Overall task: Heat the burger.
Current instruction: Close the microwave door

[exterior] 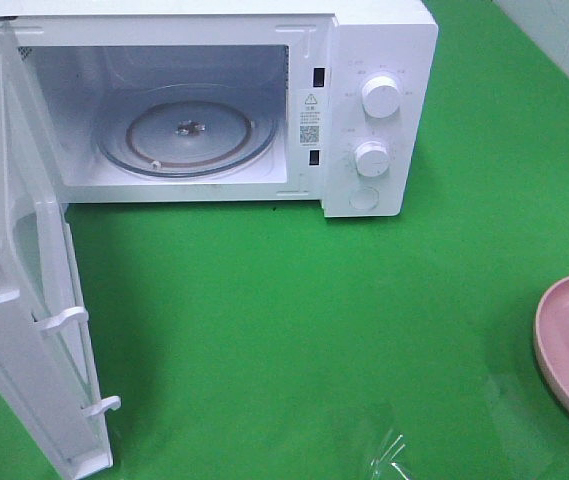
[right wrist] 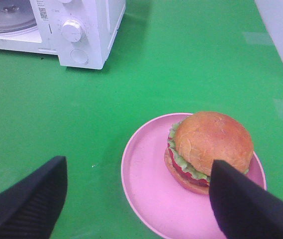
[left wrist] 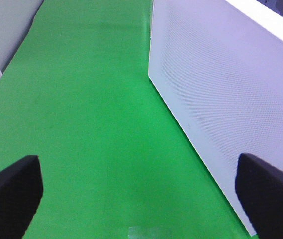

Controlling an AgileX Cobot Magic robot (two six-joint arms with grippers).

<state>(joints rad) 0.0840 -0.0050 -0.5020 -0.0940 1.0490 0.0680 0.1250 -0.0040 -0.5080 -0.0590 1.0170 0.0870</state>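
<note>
One microwave, door swung wide at left, glass turntable bare; two knobs. One burger on one pink plate, right edge of the high view, both cut off there. Left gripper and right gripper both spread. Broad green mat between plate and microwave.

The place looked like a staged robot test bench rather than a real kitchen: a white microwave stood with its door open on a bright green cloth covering the whole table, a pink plate lay well right of the microwave, and plain pale walls rose just beyond the cloth's edge
</note>
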